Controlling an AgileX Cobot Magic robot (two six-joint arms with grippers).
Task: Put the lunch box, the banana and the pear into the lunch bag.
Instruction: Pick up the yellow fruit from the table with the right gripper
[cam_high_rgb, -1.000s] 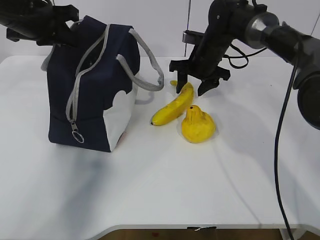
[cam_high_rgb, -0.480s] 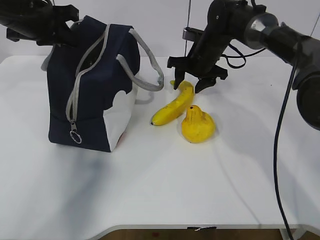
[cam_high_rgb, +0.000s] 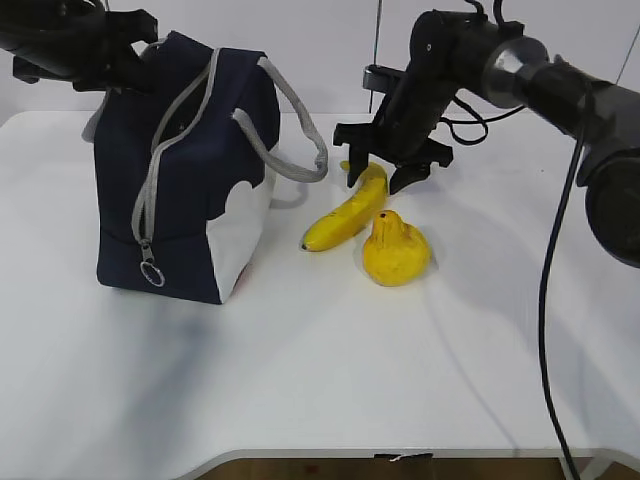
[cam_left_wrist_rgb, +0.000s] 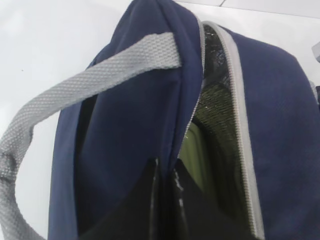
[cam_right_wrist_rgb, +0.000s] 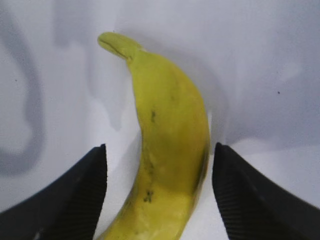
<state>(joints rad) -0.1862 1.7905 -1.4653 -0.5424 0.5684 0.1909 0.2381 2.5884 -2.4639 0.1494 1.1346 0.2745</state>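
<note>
right wrist view showed the banana (cam_right_wrist_rgb: 167, 150) lying on the white table (cam_high_rgb: 300, 380) between my spread right fingers (cam_right_wrist_rgb: 75, 195), one on each side, neither touching it. the pear (cam_high_rgb: 396, 248) sat just beside the banana's lower half. my left fingers (cam_left_wrist_rgb: 165, 200) were pinched shut on the lunch bag (cam_high_rgb: 190, 170) at its open rim, something green showing inside.

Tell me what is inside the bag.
Through the open zipper of the bag, silver lining and a pale green surface show, probably the lunch box lid. The rest is hidden by fabric.
</note>
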